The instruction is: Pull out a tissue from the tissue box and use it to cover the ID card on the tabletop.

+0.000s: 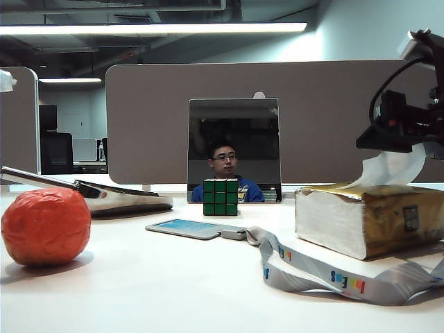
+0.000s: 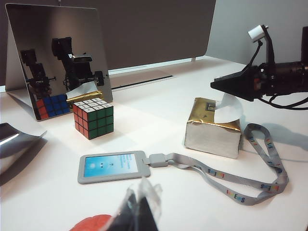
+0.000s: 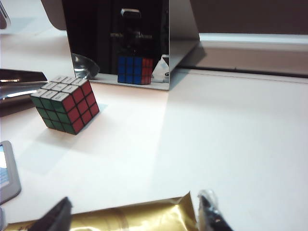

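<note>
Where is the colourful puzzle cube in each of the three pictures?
Exterior view: the puzzle cube stands mid-table in front of the mirror, its green face showing.
Left wrist view: the cube sits beside the mirror, behind the ID card.
Right wrist view: the cube stands tilted, red and green faces showing.
Shared landmark: the mirror, behind the cube everywhere.

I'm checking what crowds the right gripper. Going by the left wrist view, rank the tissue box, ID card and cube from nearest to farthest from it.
From the right gripper, which hangs open over the box:
1. Tissue box, directly beneath it, tissue sticking up.
2. Cube, across the table, before the mirror.
3. ID card, farthest, toward the camera, though not much farther than the cube.
</note>
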Tool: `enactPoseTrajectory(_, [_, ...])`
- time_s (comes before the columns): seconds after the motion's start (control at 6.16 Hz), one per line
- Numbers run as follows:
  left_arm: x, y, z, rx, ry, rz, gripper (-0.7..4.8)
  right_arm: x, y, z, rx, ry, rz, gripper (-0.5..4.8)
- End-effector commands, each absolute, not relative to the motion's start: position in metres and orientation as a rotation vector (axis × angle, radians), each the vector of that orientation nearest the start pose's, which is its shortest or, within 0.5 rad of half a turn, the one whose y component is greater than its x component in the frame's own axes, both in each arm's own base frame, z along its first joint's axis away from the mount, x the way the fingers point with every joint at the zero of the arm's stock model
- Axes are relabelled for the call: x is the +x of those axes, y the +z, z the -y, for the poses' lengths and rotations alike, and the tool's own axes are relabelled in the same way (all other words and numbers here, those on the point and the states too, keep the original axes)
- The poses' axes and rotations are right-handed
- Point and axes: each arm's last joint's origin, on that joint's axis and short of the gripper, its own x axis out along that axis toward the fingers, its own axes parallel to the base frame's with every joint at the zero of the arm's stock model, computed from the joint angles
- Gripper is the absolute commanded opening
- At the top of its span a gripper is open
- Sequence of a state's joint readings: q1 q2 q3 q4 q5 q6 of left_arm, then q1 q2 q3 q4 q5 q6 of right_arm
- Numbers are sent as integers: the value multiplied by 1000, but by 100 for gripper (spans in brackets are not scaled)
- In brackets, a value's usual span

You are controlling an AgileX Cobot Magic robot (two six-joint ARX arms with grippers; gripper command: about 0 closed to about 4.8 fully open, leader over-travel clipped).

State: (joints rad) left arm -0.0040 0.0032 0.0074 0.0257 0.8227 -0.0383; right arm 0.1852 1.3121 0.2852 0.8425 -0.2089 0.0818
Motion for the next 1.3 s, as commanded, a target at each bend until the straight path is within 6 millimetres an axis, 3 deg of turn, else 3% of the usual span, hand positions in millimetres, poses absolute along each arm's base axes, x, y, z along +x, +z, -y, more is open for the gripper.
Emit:
enactPoseTrajectory(0.16, [88,170,21,-17,-810,29,-6,217,151,-47,110,364,-342,329])
enactPoseTrajectory(0.32, [88,170,21,-17,-810,29,-6,215,144,-45,104,326,-410,327])
enactPoseTrajectory(0.49, [88,170,21,-17,-810,29,-6,214,144,-47,144,383,-428,-6])
enactPoseTrajectory(0.65, [88,170,21,-17,-810,29,-6,219,187,-53,172,581,4,-7])
enactPoseTrajectory(1.3, [88,170,21,-17,-810,29,-6,210,218,-55,228,751,288,-7])
